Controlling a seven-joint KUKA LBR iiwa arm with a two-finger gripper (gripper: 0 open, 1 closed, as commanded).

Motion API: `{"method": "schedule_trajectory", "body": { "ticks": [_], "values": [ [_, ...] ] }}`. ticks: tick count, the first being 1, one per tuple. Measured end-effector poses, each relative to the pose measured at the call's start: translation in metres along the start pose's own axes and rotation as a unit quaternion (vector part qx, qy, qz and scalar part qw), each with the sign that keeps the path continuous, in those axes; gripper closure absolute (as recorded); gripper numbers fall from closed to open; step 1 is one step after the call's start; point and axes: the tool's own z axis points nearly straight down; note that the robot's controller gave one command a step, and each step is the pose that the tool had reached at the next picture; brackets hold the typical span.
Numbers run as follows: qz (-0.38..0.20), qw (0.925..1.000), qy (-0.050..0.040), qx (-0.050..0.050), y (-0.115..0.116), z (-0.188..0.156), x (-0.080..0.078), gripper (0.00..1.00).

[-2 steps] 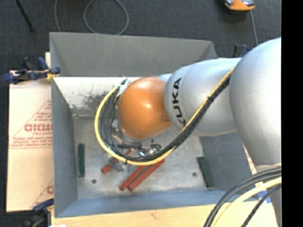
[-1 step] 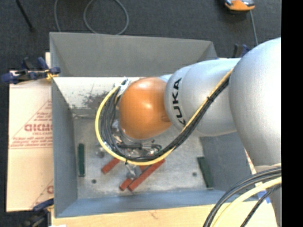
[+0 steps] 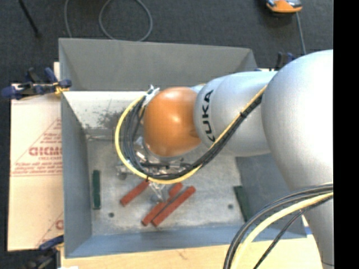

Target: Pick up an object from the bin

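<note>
Three red-brown bars are seen on the grey floor of the bin [image 3: 74,167], towards its middle and front. One shorter red-brown bar [image 3: 134,194] lies slanted just left of the pincer [image 3: 159,190]. A pair of longer red-brown bars [image 3: 168,207] lies side by side, touching, slanted from the front up towards the right, just below and right of the pincer. The pincer is lowered between these bars, close to the floor. It is largely hidden beneath the orange cover [image 3: 168,122] of the wrist, so whether it is open or closed cannot be told, and no bar is seen gripped. A dark green bar [image 3: 96,189] lies along the left wall, well apart. A second dark green bar [image 3: 242,202] lies near the right wall. The silver arm [image 3: 241,116] enters from the right.
</note>
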Motion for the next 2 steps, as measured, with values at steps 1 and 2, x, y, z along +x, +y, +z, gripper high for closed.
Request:
{"method": "schedule_trajectory", "body": {
  "ticks": [1,2],
  "values": [
    [0.002,1.0,-0.0002,-0.001,0.002,-0.002,0.0,1.0],
    [-0.018,0.9998,-0.0026,0.002,0.01,-0.171,0.018,1.0]
  ]
}}
